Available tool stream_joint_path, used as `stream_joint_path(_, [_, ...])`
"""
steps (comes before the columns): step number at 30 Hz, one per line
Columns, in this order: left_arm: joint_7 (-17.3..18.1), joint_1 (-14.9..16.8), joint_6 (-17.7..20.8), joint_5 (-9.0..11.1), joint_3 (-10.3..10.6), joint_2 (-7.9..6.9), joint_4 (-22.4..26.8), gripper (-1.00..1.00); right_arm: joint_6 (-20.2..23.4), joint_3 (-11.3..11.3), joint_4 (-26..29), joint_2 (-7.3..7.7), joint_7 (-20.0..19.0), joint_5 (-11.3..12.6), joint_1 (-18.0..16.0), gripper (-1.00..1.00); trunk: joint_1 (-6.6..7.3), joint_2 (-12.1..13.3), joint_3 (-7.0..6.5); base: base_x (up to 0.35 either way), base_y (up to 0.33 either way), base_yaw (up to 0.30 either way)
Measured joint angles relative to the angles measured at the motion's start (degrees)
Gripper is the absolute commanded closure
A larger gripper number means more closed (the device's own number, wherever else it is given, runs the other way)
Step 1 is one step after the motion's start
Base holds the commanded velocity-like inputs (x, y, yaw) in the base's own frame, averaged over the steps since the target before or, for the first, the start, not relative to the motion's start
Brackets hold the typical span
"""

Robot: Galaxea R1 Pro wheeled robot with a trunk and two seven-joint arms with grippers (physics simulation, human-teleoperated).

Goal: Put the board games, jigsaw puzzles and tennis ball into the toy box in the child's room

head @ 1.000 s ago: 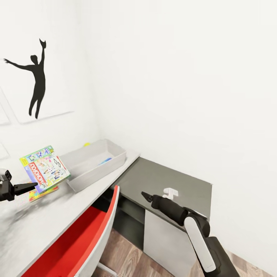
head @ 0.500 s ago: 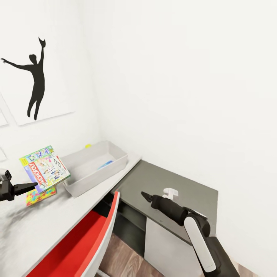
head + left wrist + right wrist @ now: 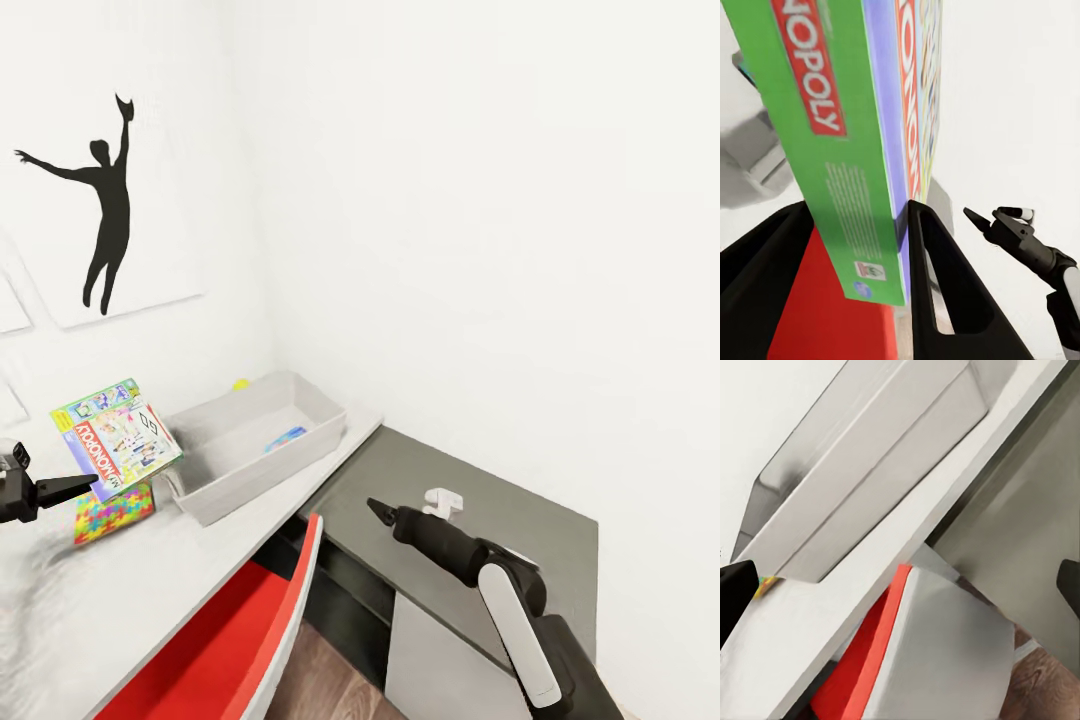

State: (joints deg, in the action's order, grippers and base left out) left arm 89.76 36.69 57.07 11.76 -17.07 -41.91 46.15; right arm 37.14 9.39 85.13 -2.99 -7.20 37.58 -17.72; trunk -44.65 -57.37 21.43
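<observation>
- Toy box (image 3: 255, 443), light grey, stood on the table (image 3: 150, 590) near the wall corner, beside the lower dark grey shelf unit (image 3: 470, 505).
- Inside the toy box, lay a small blue flat thing (image 3: 287, 438) on the bottom; too small to say more.
- Behind the far rim of the toy box, peeked a small yellow-green spot (image 3: 241, 383), probably the tennis ball.
- Green-edged board game (image 3: 117, 437), with red Monopoly lettering, was held tilted in the air above the table, just beside the toy box.
- Left gripper (image 3: 859, 247) was clenched on the lower edge of that board game, one dark finger on each flat side.
- Under the held game, lay a jigsaw puzzle (image 3: 112, 511) flat on the table.
- Right gripper (image 3: 380, 512) hovered over the shelf unit, well apart from the toy box; whether spread or closed, cannot tell.
- White small thing over the shelf unit was part of the right arm.
- Red chair with white back (image 3: 255, 630) was pushed close against the table front.
- On the white wall, hung a picture with a black figure (image 3: 105, 200).
</observation>
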Motion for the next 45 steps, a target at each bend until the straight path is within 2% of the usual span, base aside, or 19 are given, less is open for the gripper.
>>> stream_joint_path(8, [0.0,0.0,0.0,0.0,0.0,0.0,0.0,1.0,0.0,0.0,0.0,0.19,-0.2,0.0,0.0,-1.0,0.0,0.0,0.0,0.107,0.0,0.265])
stream_joint_path(18, [0.0,0.0,0.0,0.0,0.0,0.0,0.0,1.0,0.0,0.0,0.0,0.42,-0.3,0.1,0.0,-1.0,0.0,0.0,0.0,0.148,0.0,0.048])
stream_joint_path(29, [0.0,0.0,0.0,0.0,0.0,0.0,0.0,1.0,0.0,0.0,0.0,0.5,-0.3,0.1,0.0,-1.0,-0.01,0.0,0.0,0.169,0.0,0.235])
stream_joint_path(45, [0.0,0.0,0.0,0.0,-0.1,0.0,0.0,1.0,0.0,0.0,0.1,0.72,-0.3,0.1,0.0,-1.0,-0.01,0.0,0.0,0.085,-0.045,0.093])
